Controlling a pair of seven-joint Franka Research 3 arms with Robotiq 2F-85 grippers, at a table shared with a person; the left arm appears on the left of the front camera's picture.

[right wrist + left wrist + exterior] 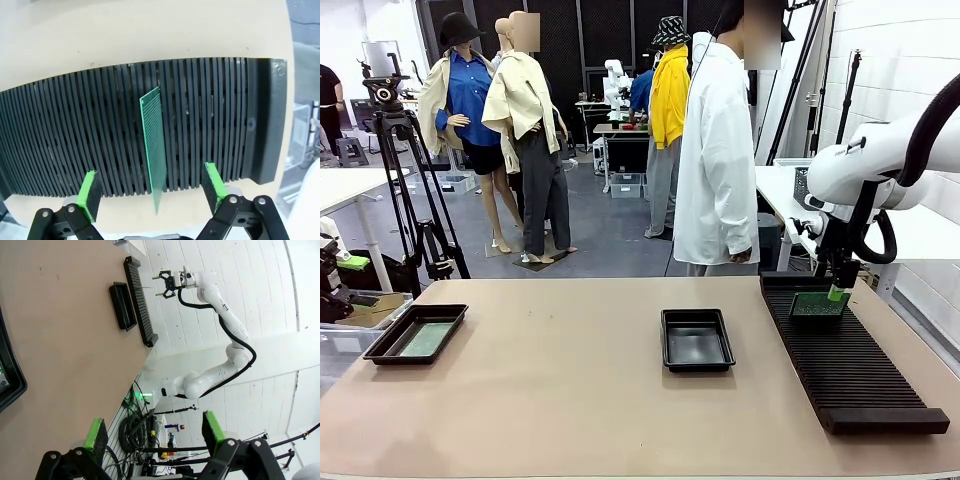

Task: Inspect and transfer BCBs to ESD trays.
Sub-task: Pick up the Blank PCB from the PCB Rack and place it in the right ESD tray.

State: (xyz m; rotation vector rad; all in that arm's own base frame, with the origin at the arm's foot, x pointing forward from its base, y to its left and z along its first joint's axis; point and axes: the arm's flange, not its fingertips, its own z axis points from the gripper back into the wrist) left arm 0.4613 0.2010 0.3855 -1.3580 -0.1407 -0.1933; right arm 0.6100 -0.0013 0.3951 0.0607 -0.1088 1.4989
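A green BCB (154, 145) stands upright in a slot of the long black ribbed rack (60, 135), edge-on to me. My right gripper (152, 187) is open just above it, one green pad on each side and neither touching. From the front, the right gripper (832, 292) hangs over the BCB (817, 303) at the rack's far end. One black ESD tray (382, 349) at the table's left holds a green BCB (425, 338). The other ESD tray (697, 340) sits mid-table with nothing in it. My left gripper (155, 432) is open and holds nothing, off the table's left side.
The rack (850, 365) runs along the table's right side. A person in a white coat (717, 150) stands at the far edge, hands off the table. A camera tripod (405, 180) stands beyond the far left corner. Bare tabletop (550, 380) lies between the trays.
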